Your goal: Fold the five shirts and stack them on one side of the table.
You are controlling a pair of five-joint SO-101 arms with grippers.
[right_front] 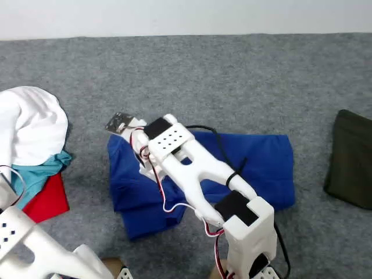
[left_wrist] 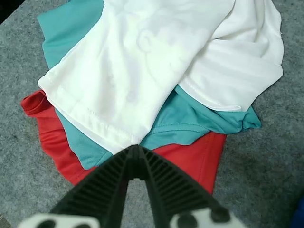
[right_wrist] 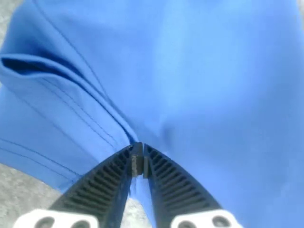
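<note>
The bench carries a grey, felt-like covering. The blue shirt lies near the middle of the bench, spread partly flat, with its left portion bunched into folds. The right arm extends from the near edge diagonally across this shirt. The right pincer is closed, its ribbed jaws meeting at the tips on a raised fold of the blue fabric, which runs directly into the contact point. At the left side of the bench, three shirts lie in a loose, overlapping pile: the white shirt on top, the teal shirt beneath it and the red shirt at the bottom, nearest the arms. The left arm stands at the near left corner. The left pincer is fully closed, with no fabric visible between its jaws; its tips sit over the pile where the hem of the white shirt meets the teal and red layers. The dark green shirt lies folded at the right edge of the bench, well apart from the blue shirt.
</note>
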